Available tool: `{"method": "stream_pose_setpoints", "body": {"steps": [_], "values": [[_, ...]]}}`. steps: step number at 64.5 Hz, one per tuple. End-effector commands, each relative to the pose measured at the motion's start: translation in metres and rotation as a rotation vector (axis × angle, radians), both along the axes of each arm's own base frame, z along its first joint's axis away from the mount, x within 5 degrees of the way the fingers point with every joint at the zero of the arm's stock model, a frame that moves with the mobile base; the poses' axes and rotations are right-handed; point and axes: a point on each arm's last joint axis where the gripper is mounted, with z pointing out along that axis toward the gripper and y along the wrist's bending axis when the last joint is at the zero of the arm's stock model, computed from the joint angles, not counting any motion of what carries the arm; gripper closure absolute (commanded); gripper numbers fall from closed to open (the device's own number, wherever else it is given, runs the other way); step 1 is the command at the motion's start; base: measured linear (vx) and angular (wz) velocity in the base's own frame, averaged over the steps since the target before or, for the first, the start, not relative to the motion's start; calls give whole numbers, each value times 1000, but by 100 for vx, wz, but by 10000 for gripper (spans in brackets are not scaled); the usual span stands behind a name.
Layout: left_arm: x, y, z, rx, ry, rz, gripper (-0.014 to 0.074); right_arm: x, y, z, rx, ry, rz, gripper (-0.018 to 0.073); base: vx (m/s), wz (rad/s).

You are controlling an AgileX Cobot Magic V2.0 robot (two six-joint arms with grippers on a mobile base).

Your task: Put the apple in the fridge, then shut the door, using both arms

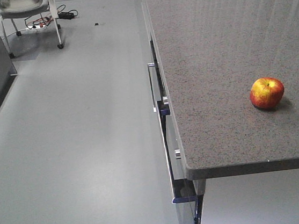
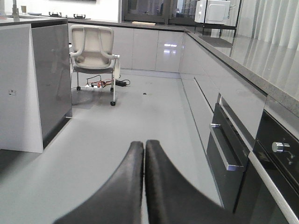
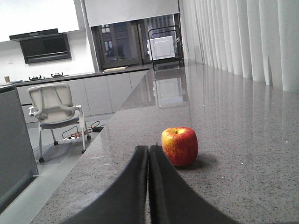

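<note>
Sitting alone on counter (image 1: pixel 213 50), apple (image 1: pixel 267 93) awaits pickup; right tool (image 3: pixel 148 149) aimed near it, pressed together, empty (left tool (image 2: pixel 144 143) likewise, over floor (image 2: pixel 117 126))

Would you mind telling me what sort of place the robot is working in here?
Most likely a modern kitchen: a long grey speckled stone counter, a black built-in oven and a white microwave.

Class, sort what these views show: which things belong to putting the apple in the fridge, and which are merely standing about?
Job: apple, on the counter; right gripper, fingers shut; left gripper, fingers shut. No fridge or door in view.
Standing about: office chair; microwave; oven; curtains.
</note>
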Motion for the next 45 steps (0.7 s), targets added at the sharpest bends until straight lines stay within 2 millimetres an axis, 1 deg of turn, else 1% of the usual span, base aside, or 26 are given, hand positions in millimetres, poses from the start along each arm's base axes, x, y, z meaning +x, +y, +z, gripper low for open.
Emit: {"method": "stream_pose_setpoints", "body": {"steps": [1,45], "values": [[0,0,-2,-7,-55,2,603,-2,0,2,-10,-73,-7,563,0,0],[0,0,-2,-7,-55,2,603,-2,0,2,-10,-73,-7,563,0,0]]}}
